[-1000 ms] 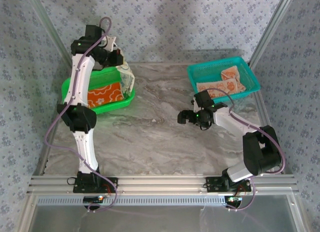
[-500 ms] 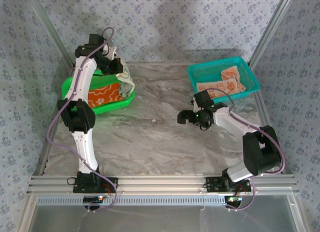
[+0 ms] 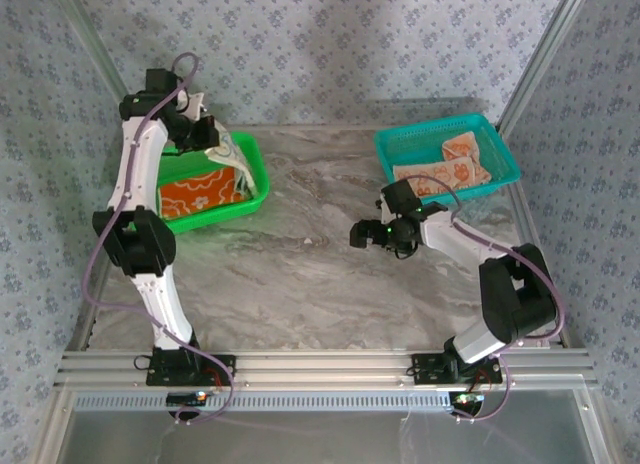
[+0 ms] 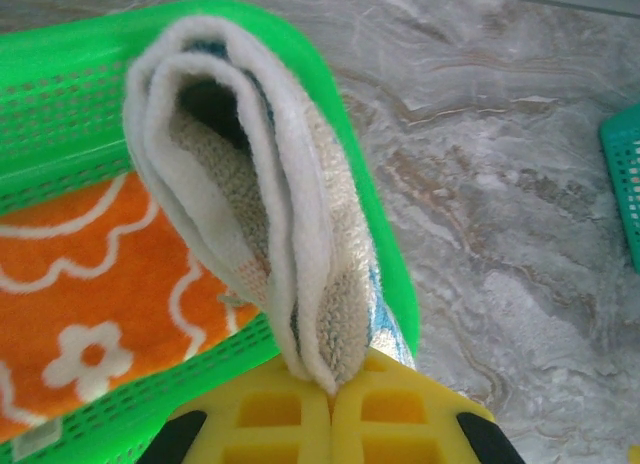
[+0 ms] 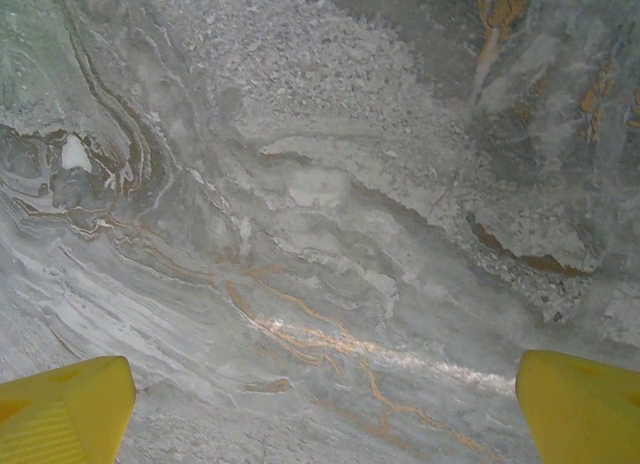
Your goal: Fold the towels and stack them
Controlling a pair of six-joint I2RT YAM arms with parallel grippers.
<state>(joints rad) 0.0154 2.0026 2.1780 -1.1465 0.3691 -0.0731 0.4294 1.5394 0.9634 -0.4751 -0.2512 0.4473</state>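
My left gripper (image 3: 207, 136) (image 4: 332, 389) is shut on the edge of a folded pale towel (image 3: 238, 150) (image 4: 262, 204) with white terry and blue print, held above the right rim of the green basket (image 3: 255, 180) (image 4: 384, 239). An orange towel with white flowers (image 3: 201, 195) (image 4: 90, 294) lies flat inside that basket. Folded peach towels (image 3: 447, 168) lie in the teal basket (image 3: 500, 144). Over the middle of the marble table (image 5: 320, 204), my right gripper (image 3: 362, 234) (image 5: 320, 416) hangs open, with nothing between its yellow fingertips (image 5: 62, 414).
The green basket sits at the back left and the teal basket (image 4: 626, 174) at the back right. A patterned wall stands behind the table, and metal frame rails (image 3: 320, 367) run along its near edge.
My left gripper has swung left with the pale towel still in it, now lower over the green basket. The right arm has shifted only slightly.
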